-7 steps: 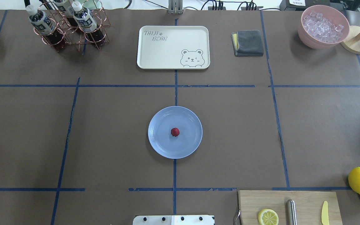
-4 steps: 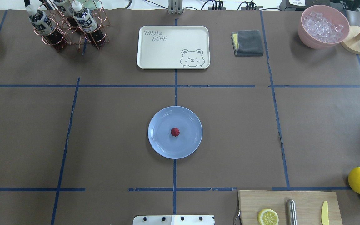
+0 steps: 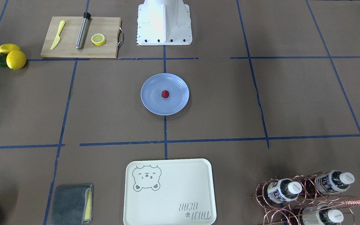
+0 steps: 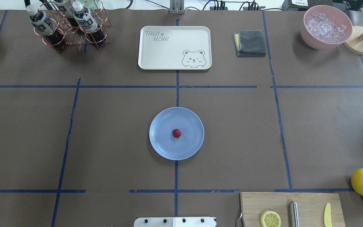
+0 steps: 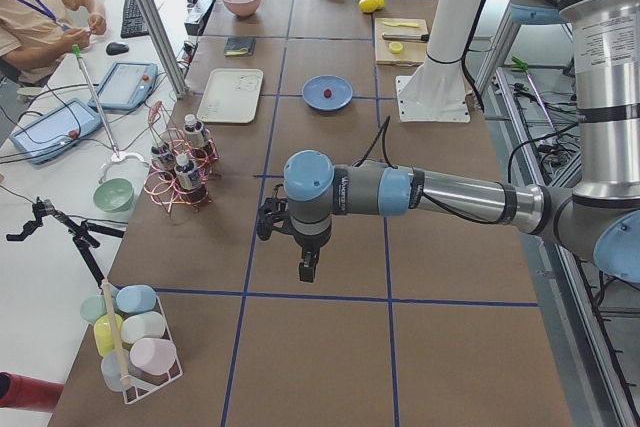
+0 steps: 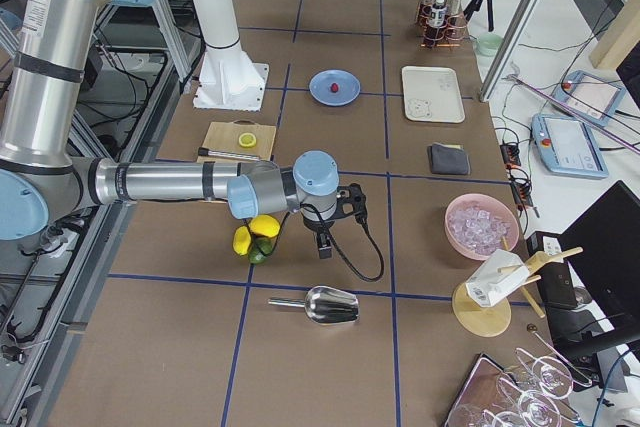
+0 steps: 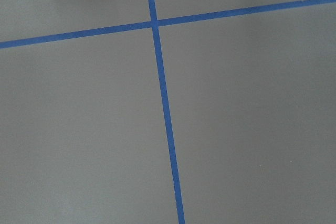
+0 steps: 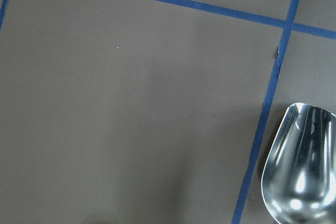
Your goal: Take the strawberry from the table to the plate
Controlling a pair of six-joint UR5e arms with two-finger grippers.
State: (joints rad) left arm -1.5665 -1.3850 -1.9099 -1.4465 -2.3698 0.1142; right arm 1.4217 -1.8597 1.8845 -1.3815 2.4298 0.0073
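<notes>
Premises identified as a robotics laboratory test cell. The table (image 4: pixel 106 142) is papered brown and divided by a grid of blue tape lines (image 4: pixel 175 176), with the industrial left arm (image 5: pixel 450 194) and right arm (image 6: pixel 170 182) reaching over it beside a white pedestal (image 3: pixel 164 22). Alongside runs a white side desk (image 5: pixel 40 287) carrying teach pendants (image 5: pixel 130 85) and a keyboard (image 5: pixel 132 15), with a person (image 5: pixel 40 12) seated at it and aluminium frame posts (image 5: pixel 150 17) along its edge. Kitchen goods, namely a cutting board (image 3: pixel 80 37) and a pink bowl of ice cubes (image 4: pixel 326 26), stand in separate cells of the grid.

Bare table (image 4: pixel 106 135) all rnd plate (image 4: pixel 161 146); tray (image 4: pixel 169 50) well apart.
</notes>
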